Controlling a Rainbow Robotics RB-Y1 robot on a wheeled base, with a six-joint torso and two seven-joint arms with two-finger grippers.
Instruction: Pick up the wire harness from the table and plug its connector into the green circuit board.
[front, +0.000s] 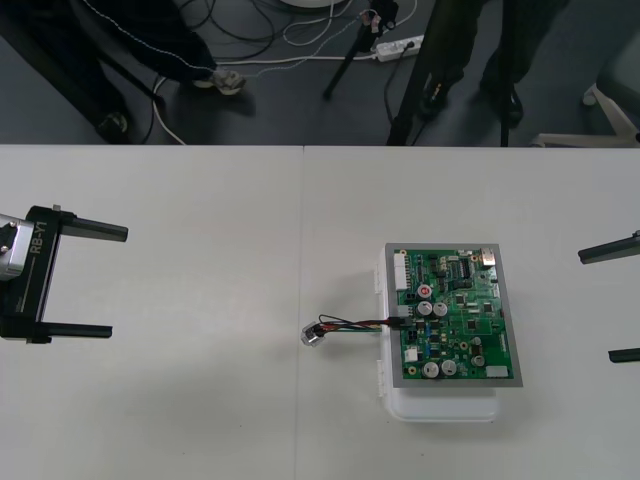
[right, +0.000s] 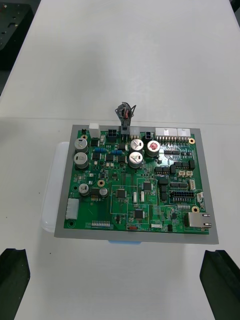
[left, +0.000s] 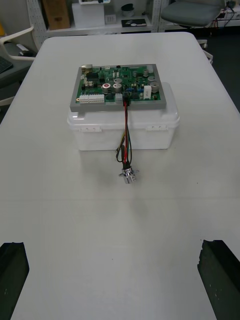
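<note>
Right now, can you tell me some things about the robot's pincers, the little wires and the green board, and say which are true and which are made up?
1. The plug of the wire harness sits in the green circuit board. True.
2. The left pincer is gripping the wires. False: it hangs open at the left side of the table, apart from the harness.
3. The metal socket hangs above the table beside the white base. True.
4. The right pincer is shut. False: its fingers stand far apart, at the right side.
5. The board lies straight on the table. False: it rests on the white base.
</note>
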